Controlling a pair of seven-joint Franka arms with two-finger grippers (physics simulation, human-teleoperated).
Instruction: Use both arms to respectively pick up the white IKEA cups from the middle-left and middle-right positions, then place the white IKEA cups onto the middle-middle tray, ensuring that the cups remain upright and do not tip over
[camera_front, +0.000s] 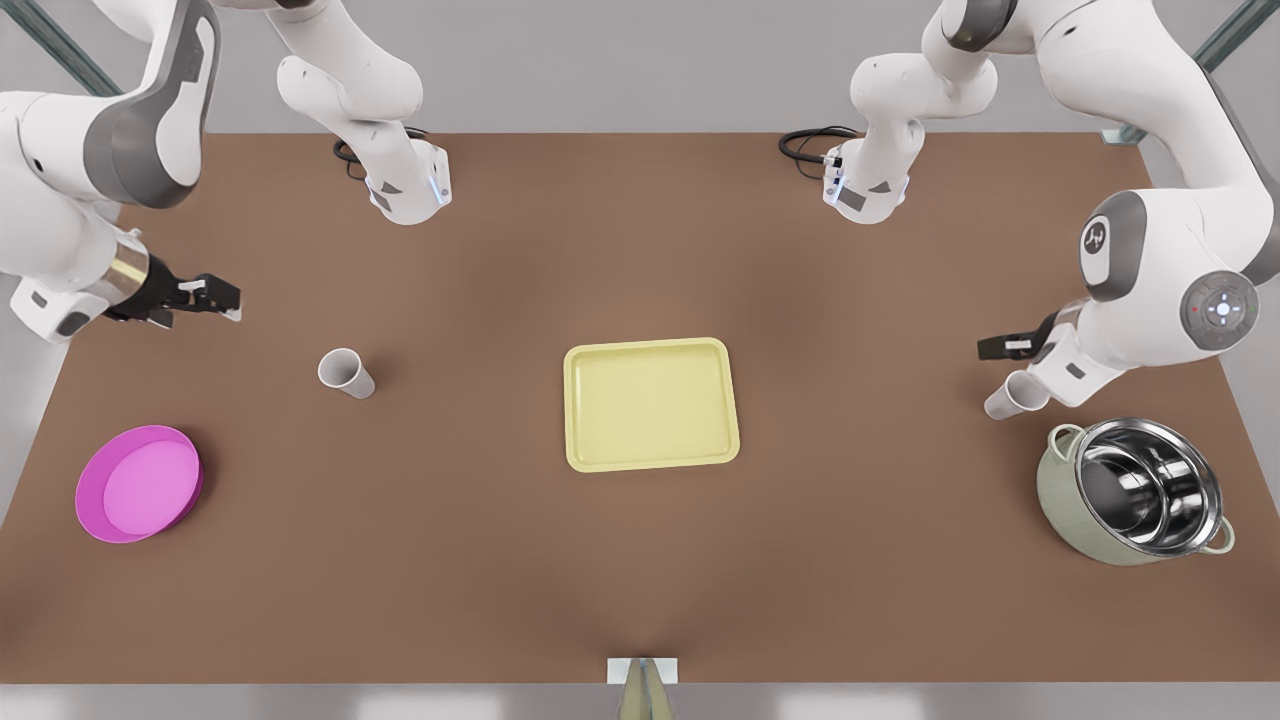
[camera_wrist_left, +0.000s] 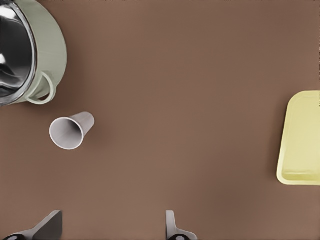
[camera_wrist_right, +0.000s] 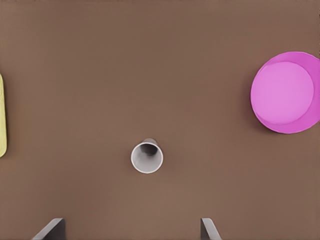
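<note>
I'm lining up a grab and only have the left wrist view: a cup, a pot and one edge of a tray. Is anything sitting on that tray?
Observer: No. In the front view nothing stands on the tray.
Operator: Good. Where is the second cup?
Observer: The second cup stands upright on the table toward the front view's left of the tray, up from a pink plate.
Operator: My left gripper is open, short of my cup. What about the other one?
Observer: The right gripper hangs open at the front view's left, apart from the second cup.
</note>
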